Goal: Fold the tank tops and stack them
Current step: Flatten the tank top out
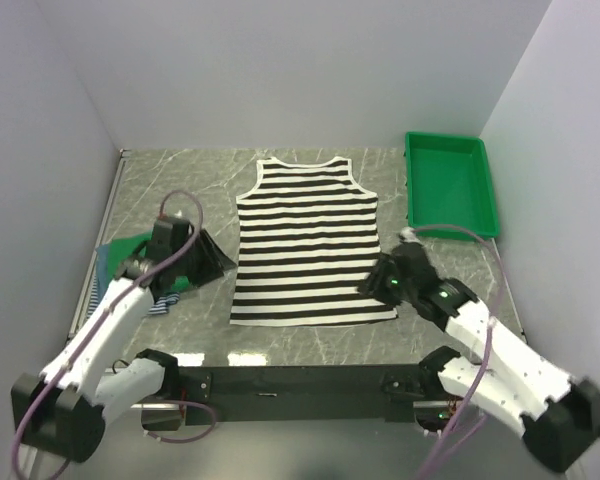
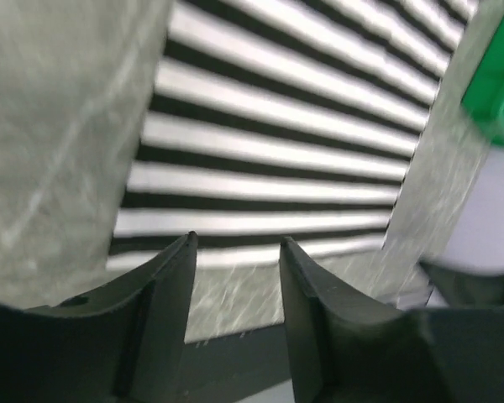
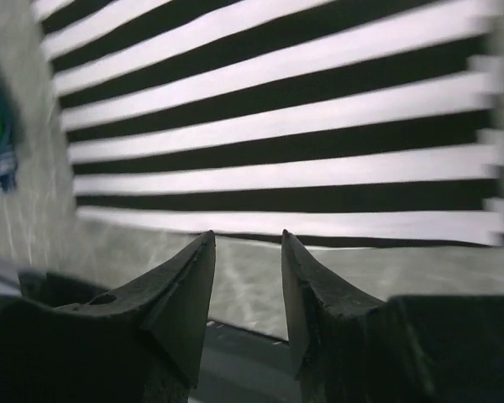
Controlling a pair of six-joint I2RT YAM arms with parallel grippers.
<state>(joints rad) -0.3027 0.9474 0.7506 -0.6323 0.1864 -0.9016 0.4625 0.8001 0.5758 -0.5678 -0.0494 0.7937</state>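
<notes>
Though partly hidden, folded tank tops [image 1: 118, 255]; left end effector [image 2: 235, 243], right end effector [image 3: 245, 237] both parted, empty.

Lab booth: white walls [image 1: 280, 70], marble-patterned table [image 1: 200, 175]

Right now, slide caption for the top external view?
Striped tank top lies flat; left jaws and right jaws, both open, flank its lower half.

I count four tank tops: one black-and-white striped top [image 1: 313, 245], one green top [image 1: 183, 284], one blue top [image 1: 108, 258], one blue-white striped top [image 1: 158, 307]. One green bin [image 1: 450, 185].
</notes>
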